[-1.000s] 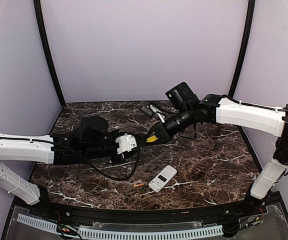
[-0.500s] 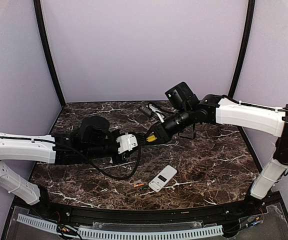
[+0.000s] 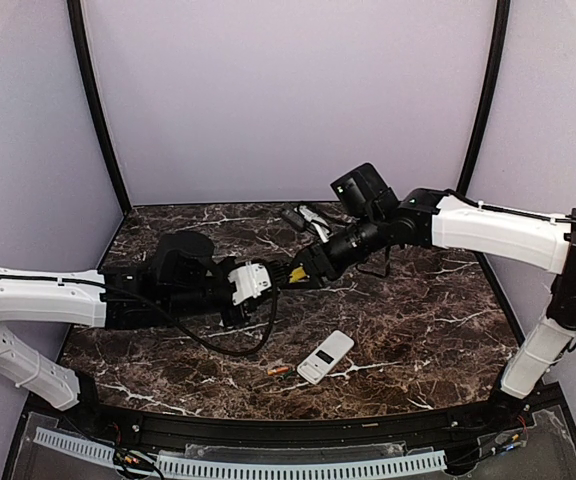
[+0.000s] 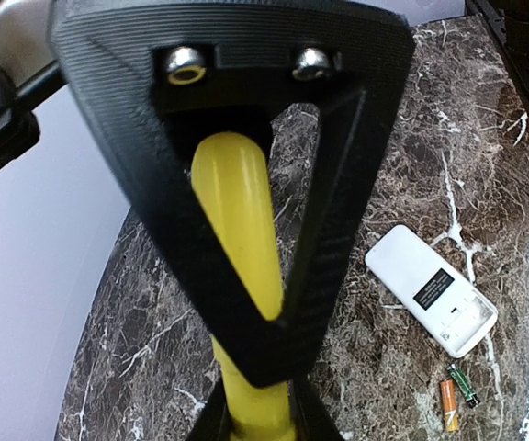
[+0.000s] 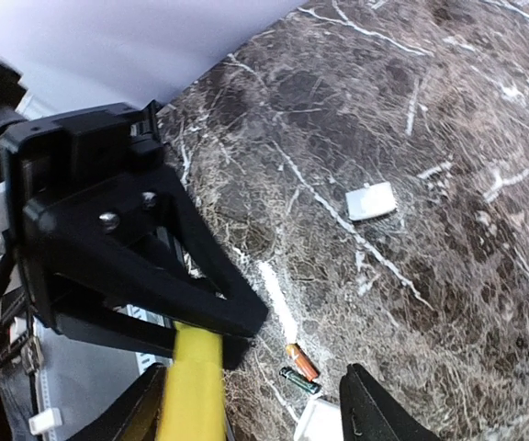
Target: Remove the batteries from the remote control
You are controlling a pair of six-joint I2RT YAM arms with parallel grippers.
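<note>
The flat white rectangular remote control (image 4: pixel 425 287), rounded at the ends and with a small dark window on its face, lies on the dark, white-veined marble counter (image 3: pixel 428 320) near its front edge. Just beside one end of it lie two tiny cylindrical batteries (image 4: pixel 449 405), one orange and the other dark green (image 4: pixel 464 386), side by side on the stone. Further back and above the counter, the two arms meet tip to tip. The left pincer (image 3: pixel 276 279) is clenched on a yellow-handled screwdriver (image 4: pixel 241 230). The right pincer (image 5: pixel 253 390) is released, its fingers spread wide on either side of that handle. A small white square cover piece (image 5: pixel 371 200) lies apart from the batteries.
</note>
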